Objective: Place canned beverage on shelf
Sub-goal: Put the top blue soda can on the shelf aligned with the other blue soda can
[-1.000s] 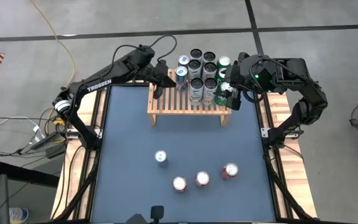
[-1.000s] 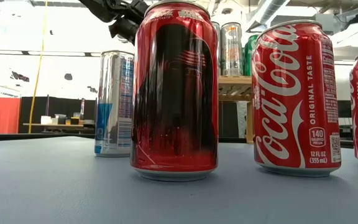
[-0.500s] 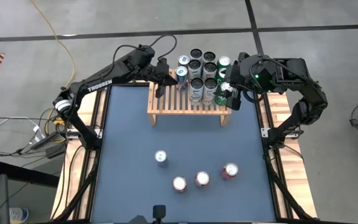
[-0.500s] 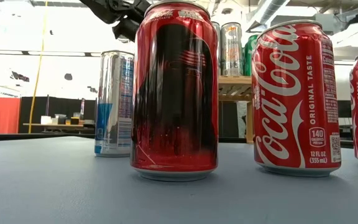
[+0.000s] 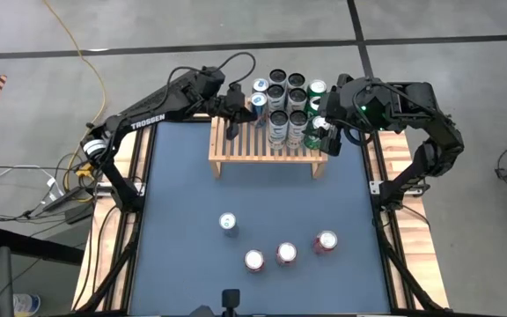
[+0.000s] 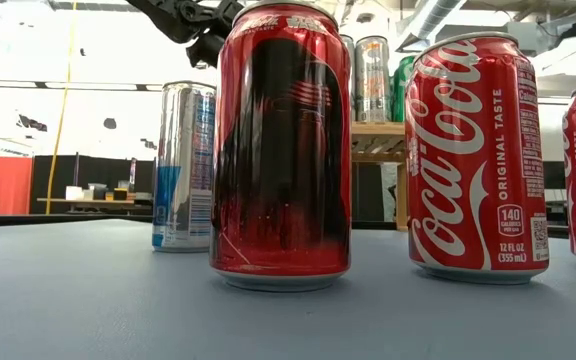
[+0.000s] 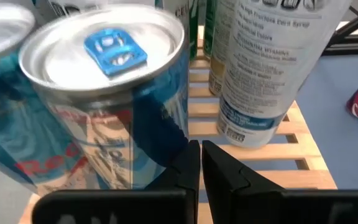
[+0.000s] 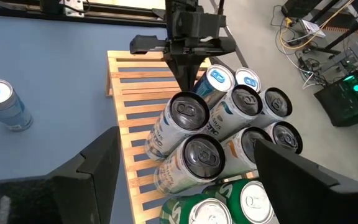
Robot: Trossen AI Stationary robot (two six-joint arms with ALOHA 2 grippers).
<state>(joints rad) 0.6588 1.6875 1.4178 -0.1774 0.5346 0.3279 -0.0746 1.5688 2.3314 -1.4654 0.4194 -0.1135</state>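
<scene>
While the shelf (image 5: 267, 150) already carries a cluster of upright cans at its far right part, four cans remain on the blue table (image 5: 174, 220), so the task appears well advanced but not finished.

Left side: the left gripper (image 5: 230, 130) hovers over the shelf's left slats with its fingers pressed together and nothing between them. In the left wrist view those closed fingers (image 7: 188, 165) point at the blue-and-silver can (image 7: 104, 106), which stands on the slats just in front of them. That can (image 5: 258, 104) stands at the left edge of the cluster, beside the tall white cans (image 5: 278, 123); it appears to be set down and released.

Centre: four cans wait on the table, well apart from the shelf: a blue-and-silver one (image 5: 228, 223) and three red ones (image 5: 254, 261) (image 5: 287, 254) (image 5: 326, 242). The low view shows them upright, the dark red can (image 6: 283, 150) nearest the camera.

Right side: the right gripper (image 5: 326, 132) waits at the shelf's right end beside the green cans (image 5: 316, 92), its fingers (image 8: 98, 168) spread wide and holding nothing.

Judged remaining: four pick-and-place cycles, with free slats at the left and front of the shelf to receive them.
</scene>
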